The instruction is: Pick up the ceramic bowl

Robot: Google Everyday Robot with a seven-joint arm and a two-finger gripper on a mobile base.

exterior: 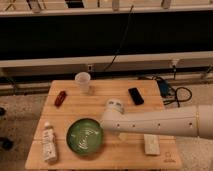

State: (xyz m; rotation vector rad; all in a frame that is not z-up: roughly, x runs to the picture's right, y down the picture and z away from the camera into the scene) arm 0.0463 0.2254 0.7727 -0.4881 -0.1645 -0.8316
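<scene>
The ceramic bowl (86,136) is round, shallow and glossy green with pale swirl marks inside. It sits on the wooden table (100,105) at front left of centre. My white arm reaches in from the right. Its gripper (104,125) is at the bowl's right rim, mostly hidden under the round wrist cap (115,106).
A translucent white cup (82,81) stands at the back. A small red item (60,98) lies at left, a black phone (135,95) at back right, a white bottle (49,142) at front left, and a white bar (151,144) at front right. Cables lie on the floor to the right.
</scene>
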